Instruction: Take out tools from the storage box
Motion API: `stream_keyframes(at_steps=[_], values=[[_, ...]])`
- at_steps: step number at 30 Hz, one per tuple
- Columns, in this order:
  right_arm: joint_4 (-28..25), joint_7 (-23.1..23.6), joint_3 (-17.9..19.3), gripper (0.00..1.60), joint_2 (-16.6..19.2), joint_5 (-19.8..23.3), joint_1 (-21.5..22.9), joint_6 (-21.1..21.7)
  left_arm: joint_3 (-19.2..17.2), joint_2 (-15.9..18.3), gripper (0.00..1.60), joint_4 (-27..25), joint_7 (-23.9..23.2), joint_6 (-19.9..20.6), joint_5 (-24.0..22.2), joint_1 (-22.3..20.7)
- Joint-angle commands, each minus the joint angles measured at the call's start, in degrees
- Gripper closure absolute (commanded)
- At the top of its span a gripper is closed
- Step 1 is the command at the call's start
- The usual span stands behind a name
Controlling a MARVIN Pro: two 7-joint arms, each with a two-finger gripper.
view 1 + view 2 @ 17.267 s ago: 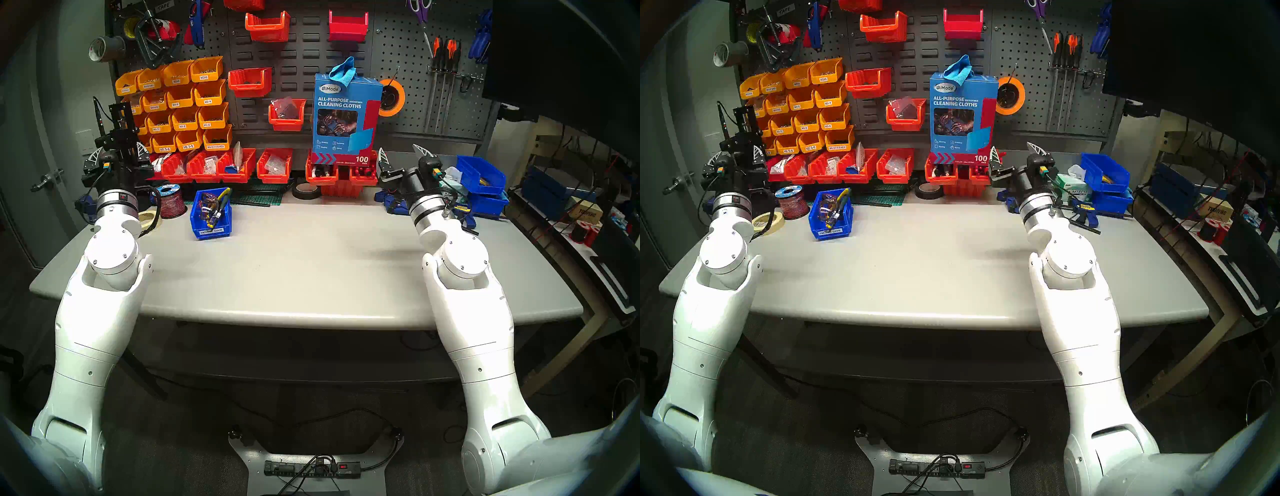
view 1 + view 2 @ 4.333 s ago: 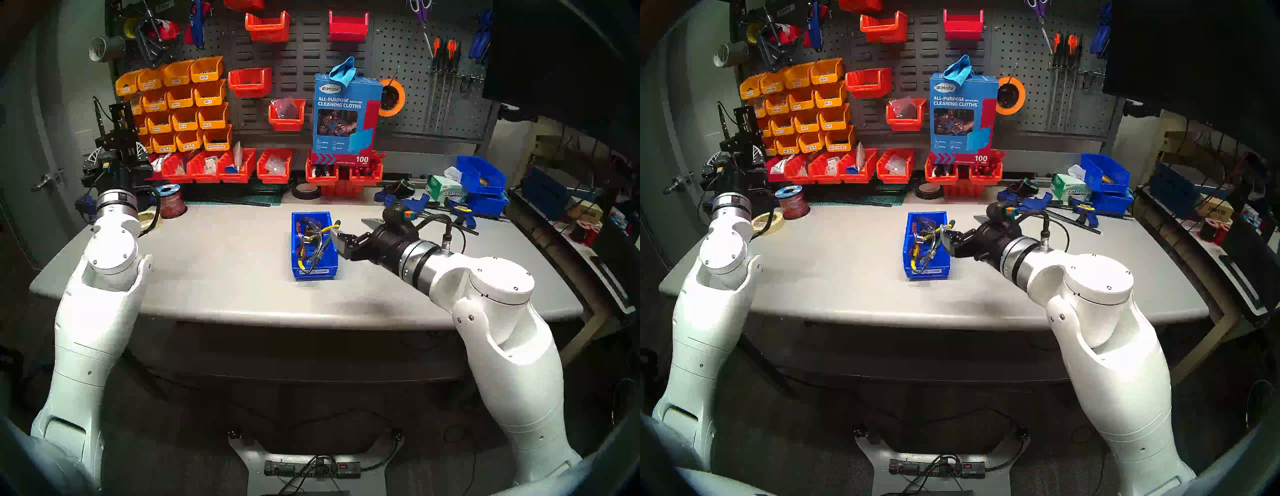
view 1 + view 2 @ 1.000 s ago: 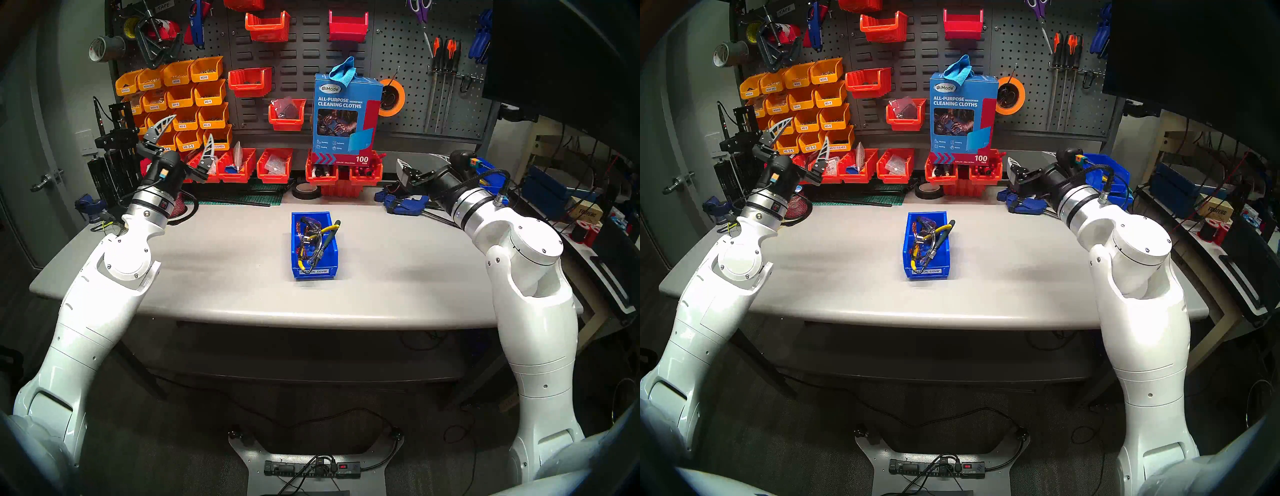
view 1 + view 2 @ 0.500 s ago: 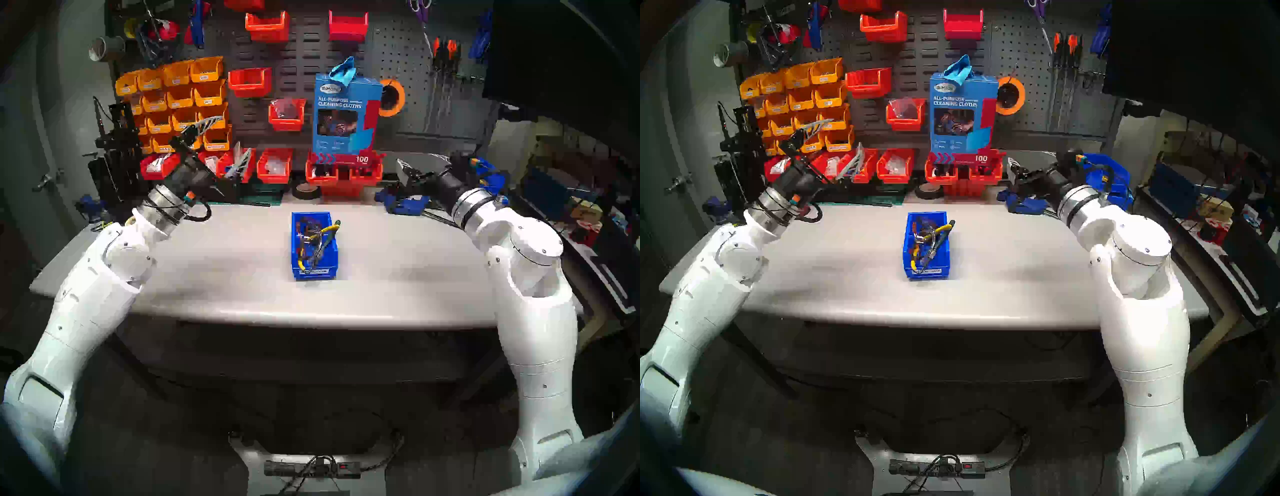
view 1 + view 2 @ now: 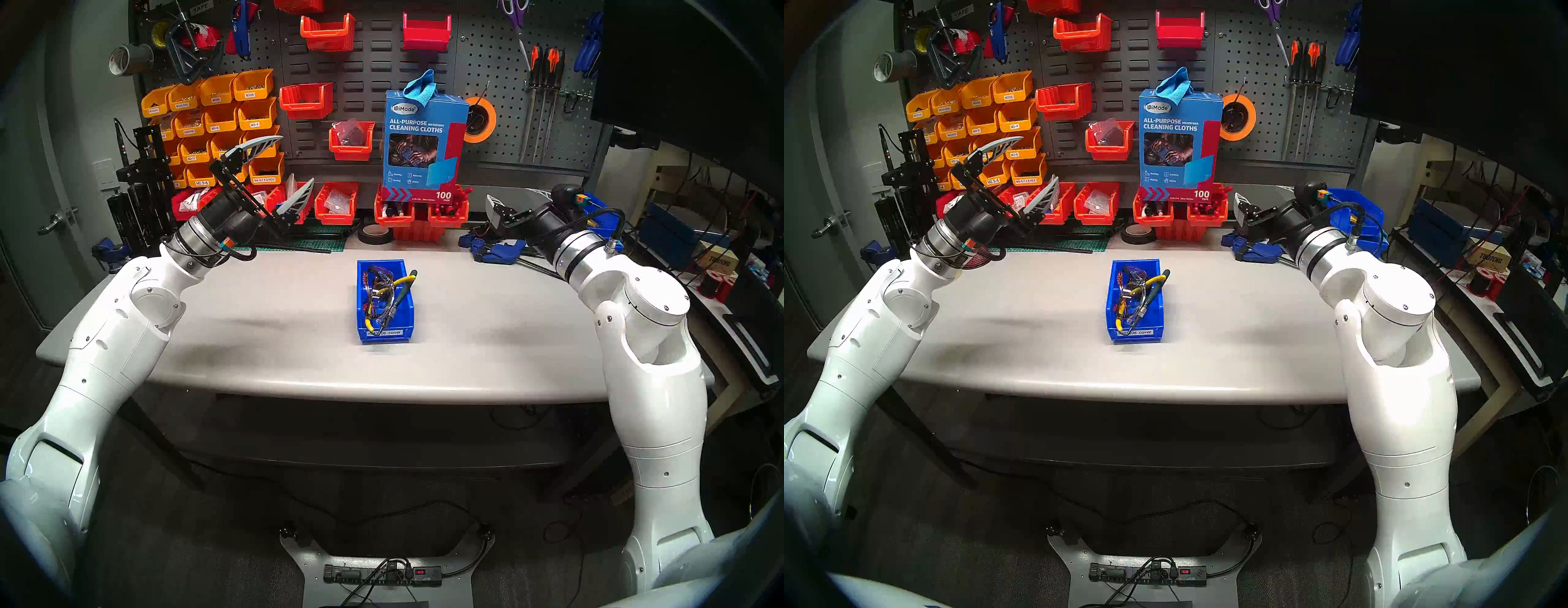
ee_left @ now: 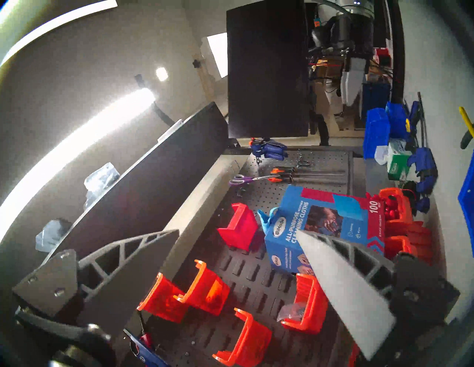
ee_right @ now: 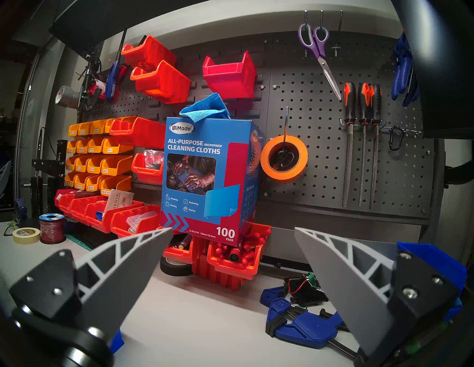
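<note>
While both grippers' fingers (image 5: 261, 146) spread wide, empty; tools (image 5: 384, 293) lie untouched.

glossy blue plastic storage box (image 5: 364, 297), matt grey table (image 5: 275, 322)

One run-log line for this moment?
blue bin: mid-table, tools inside | left pincer: open, raised, empty | right pincer: open, raised, empty

On the table (image 5: 275, 322) stands one small blue bin (image 5: 384, 335). It holds one pair of safety glasses (image 5: 382, 276), one pair of yellow-handled cutters (image 5: 403, 280) and one pair of dark green-handled pliers (image 5: 405, 289).
</note>
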Motion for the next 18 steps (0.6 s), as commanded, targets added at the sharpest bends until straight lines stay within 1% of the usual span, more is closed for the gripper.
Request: stream_keyframes(at_steps=[1,5,6,8,11,12,16,17,18], values=[[-0.7,-0.1,0.2,0.0,0.0,-0.1,0.4,0.0,1.1,-2.9,0.0,-0.9,-0.7,1.3,-8.8,-1.2],[-0.7,-0.1,0.3,0.0,-0.1,-0.1,0.4,0.1,2.4,-1.5,0.0,-3.1,-2.9,4.3,-13.2,0.6],[-0.7,-0.1,0.3,0.0,-0.1,-0.2,0.4,0.1,2.7,-1.0,0.0,-3.8,-3.6,5.5,-15.0,1.1],[-0.7,0.0,0.3,0.0,-0.1,-0.2,0.4,0.1,2.5,-0.8,0.0,-5.1,-4.0,7.9,-16.7,2.1],[-0.7,0.0,0.3,0.0,-0.2,-0.3,0.4,0.1,1.8,-1.0,0.0,-6.6,-4.0,11.0,-18.3,3.6],[-0.7,0.1,0.3,0.0,-0.2,-0.3,0.4,0.1,1.5,-1.0,0.0,-7.4,-3.8,12.7,-18.8,4.1],[-0.7,0.1,0.4,0.0,-0.3,-0.4,0.4,0.2,0.9,-0.8,0.0,-9.1,-4.1,16.4,-20.6,5.5],[-0.7,0.1,0.4,0.0,-0.3,-0.4,0.4,0.2,0.9,-0.6,0.0,-9.4,-4.4,16.9,-21.3,5.7],[-0.7,0.1,0.4,0.0,-0.3,-0.4,0.4,0.2,1.0,-0.2,0.0,-9.5,-5.0,16.4,-22.2,5.9]])
